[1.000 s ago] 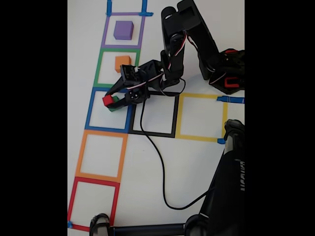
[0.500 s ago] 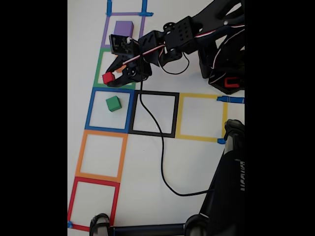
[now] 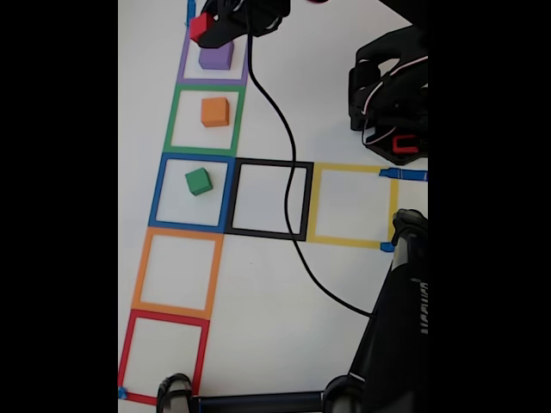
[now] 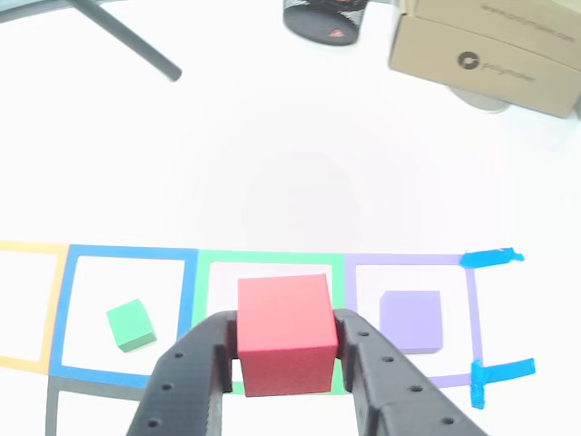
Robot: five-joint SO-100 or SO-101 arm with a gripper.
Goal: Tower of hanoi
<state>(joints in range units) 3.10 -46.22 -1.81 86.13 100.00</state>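
Since the earlier frame, gripper [image 3: 209, 26] has carried the red cube [image 3: 201, 27] from the green square up above the purple cube [image 3: 215, 57], clamped between both fingers. Nearer, green cube [image 3: 198, 181] sits in the blue square, orange cube [image 3: 214, 111] in the green square.

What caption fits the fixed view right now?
Hand carries the red cube above the purple cube; orange cube and green cube sit in their squares.

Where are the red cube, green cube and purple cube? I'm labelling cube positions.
red cube [image 4: 283, 331], other view, front face.
green cube [image 3: 199, 181], fixed view, top face.
purple cube [image 3: 216, 58], fixed view, top face.
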